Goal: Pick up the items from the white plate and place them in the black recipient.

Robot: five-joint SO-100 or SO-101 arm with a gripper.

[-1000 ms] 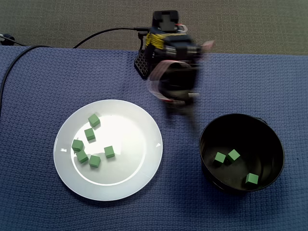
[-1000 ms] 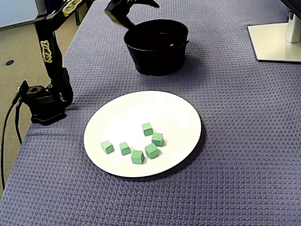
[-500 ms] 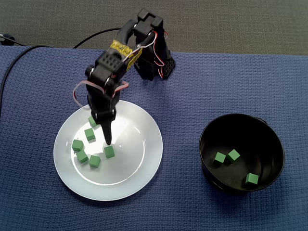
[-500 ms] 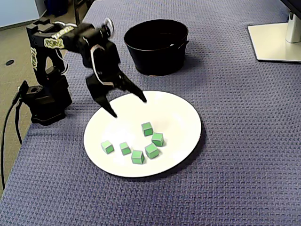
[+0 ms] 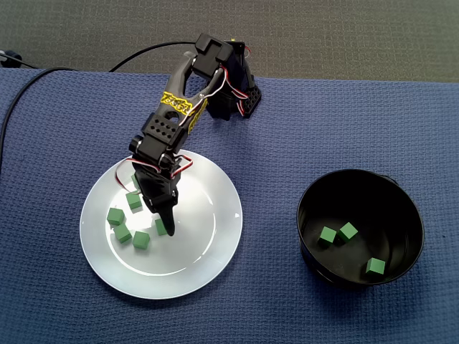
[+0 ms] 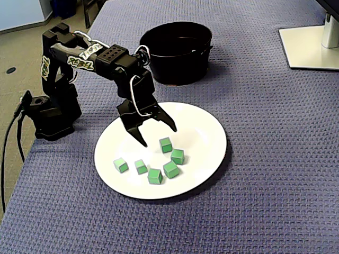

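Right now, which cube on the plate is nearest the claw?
The cube farthest toward the bowl, right by the tips of the open claw. The other five lie farther off, toward the near rim of the plate.

Looks straight down from high above in one fixed view, taking in the tabletop (image 5: 323, 122) with the arm base (image 5: 240, 100) at the top edge, plate (image 5: 208, 244) left, bowl (image 5: 391, 215) right. Looks from lower and nearer in the other fixed view, slanting across the tabletop from the plate's end, arm base at left, bowl farthest back. Shares plate, bowl and arm base across both.
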